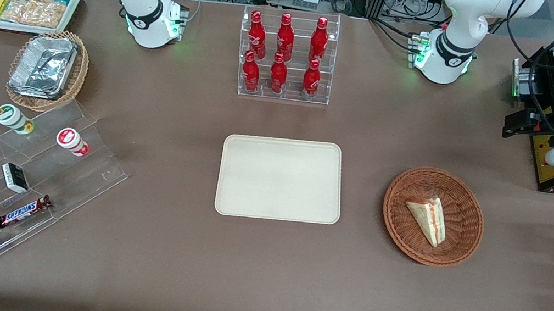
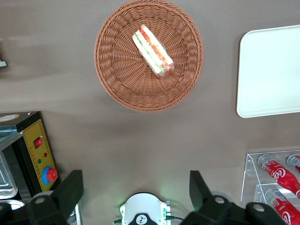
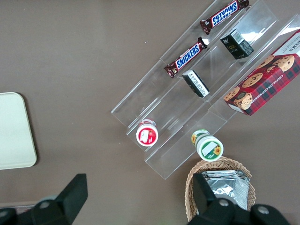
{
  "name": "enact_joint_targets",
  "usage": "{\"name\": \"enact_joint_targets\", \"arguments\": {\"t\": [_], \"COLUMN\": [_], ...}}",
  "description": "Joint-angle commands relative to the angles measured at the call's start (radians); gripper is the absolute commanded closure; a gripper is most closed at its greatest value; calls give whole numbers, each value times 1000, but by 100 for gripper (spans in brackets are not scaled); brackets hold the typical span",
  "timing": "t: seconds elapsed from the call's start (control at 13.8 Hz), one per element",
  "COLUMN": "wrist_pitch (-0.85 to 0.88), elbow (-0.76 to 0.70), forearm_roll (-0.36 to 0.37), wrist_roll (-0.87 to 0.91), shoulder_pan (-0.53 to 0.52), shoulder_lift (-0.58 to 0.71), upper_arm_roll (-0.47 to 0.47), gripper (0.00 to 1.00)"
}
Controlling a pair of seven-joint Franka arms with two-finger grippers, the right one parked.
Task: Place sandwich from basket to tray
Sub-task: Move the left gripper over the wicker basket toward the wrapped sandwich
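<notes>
Hovering high with fingers spread wide and empty, the hand looks down on the basket, seemingly lining up a grab. The sandwich lies in it, filling showing. The tray waits bare just beside on the tabletop. Snickers bars sit toward the parked arm's end.

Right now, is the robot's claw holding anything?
No, nothing. The claw is open and hangs high above the table, away from the basket. The sandwich lies in the basket, untouched.
</notes>
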State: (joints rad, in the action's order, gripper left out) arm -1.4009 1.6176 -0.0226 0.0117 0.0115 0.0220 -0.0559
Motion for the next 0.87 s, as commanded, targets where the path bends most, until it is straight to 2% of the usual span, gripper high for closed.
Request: {"name": "enact_joint_targets", "arguments": {"t": [0.0,0.29,0.51,0.8], "wrist_pitch": [8,-56,-186,-549], "elbow": [-27,-13,79,325], "forearm_roll": [-14,15,16,18], "wrist_roll": [-7,-10,-9,-9], "shoulder_pan": [11,15,18,16], "shoulder_lift": [-22,-100,-139,-154], "upper_arm_roll": [11,11,11,11], "gripper": [0,0,0,0]}}
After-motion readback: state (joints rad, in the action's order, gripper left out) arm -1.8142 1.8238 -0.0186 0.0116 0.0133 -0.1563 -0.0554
